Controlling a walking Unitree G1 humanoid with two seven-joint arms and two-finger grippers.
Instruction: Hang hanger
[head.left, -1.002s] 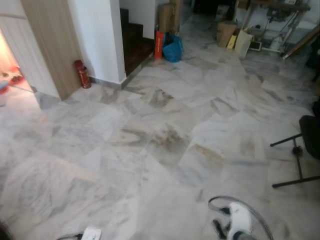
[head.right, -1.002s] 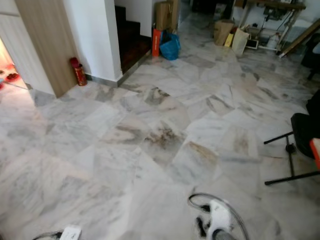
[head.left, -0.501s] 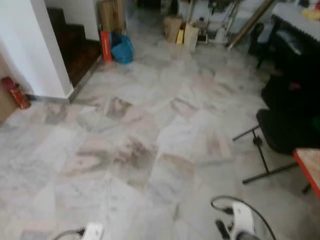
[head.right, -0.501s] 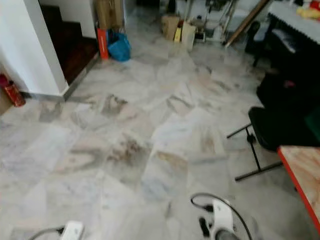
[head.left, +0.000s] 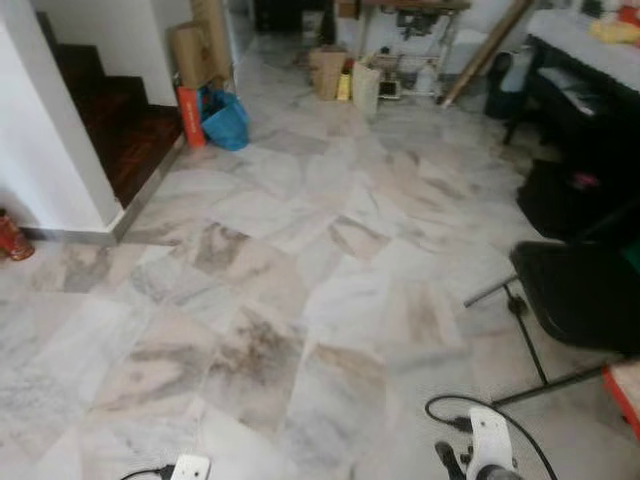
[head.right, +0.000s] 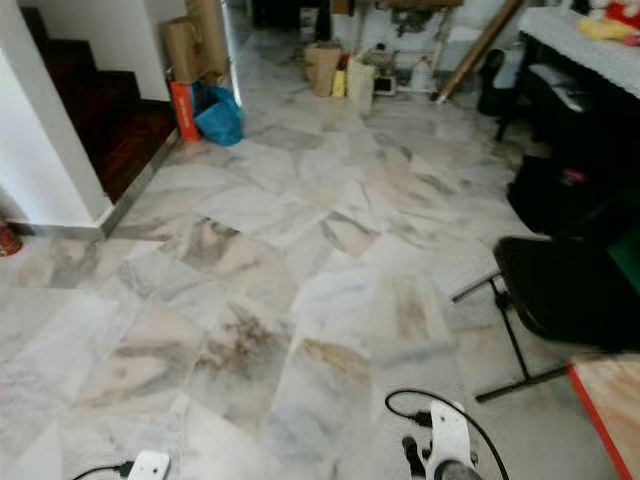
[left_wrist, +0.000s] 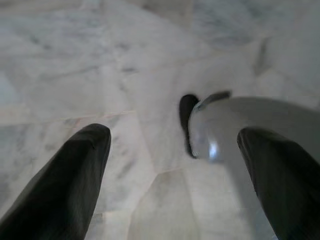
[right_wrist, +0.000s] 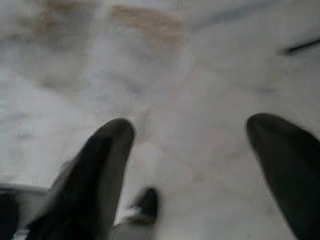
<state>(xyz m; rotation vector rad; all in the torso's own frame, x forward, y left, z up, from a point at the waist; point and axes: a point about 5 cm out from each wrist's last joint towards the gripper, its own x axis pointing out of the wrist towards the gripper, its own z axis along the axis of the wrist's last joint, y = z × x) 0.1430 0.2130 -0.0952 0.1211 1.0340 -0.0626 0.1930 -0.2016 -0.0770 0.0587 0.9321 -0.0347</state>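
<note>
Idly, both grippers (left_wrist: 172, 165) (right_wrist: 200, 160) hang spread-fingered over marble floor (head.left: 330, 250).

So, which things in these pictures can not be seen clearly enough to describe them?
- Black chair: cut off by the right edge of the left eye view.
- Red-edged table: just a corner, at the right eye view's bottom right edge.
- Items by the far wall: too small and blurred to name.
- Red object: cut by the left edge.
- Left end effector and right end effector: blurred, open over marble floor.

Marble floor (head.left: 300, 260), dark stairs (head.left: 110, 130) left, black chair (head.left: 585, 295) rt
</note>
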